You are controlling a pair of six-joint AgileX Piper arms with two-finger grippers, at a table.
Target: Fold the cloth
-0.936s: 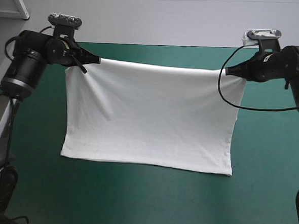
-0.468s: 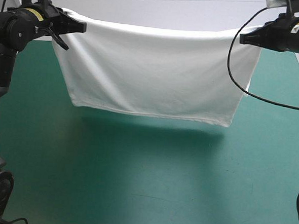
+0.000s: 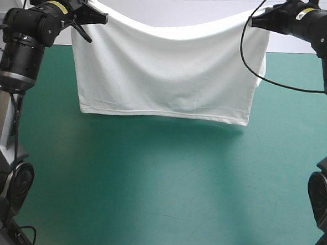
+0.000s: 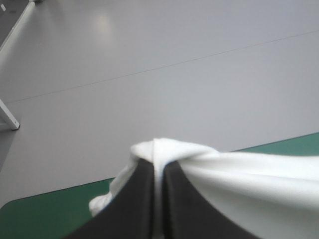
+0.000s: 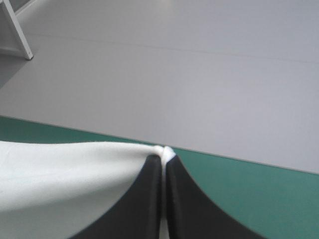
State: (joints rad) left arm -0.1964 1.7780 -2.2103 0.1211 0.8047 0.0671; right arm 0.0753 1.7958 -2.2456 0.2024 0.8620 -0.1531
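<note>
T-shirt (image 3: 166, 72) hangs as a sheet over the counter (image 3: 159, 189), toward 12 o'clock. Left end effector (image 3: 102, 17) is clamped on its 10 o'clock corner, right end effector (image 3: 255, 20) on the 2 o'clock corner. Top edge sags between them.

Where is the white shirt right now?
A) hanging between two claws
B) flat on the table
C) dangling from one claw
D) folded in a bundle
A: the left claw and the right claw each pinch an upper corner, and the shirt hangs as a sheet between them above the table.
</note>
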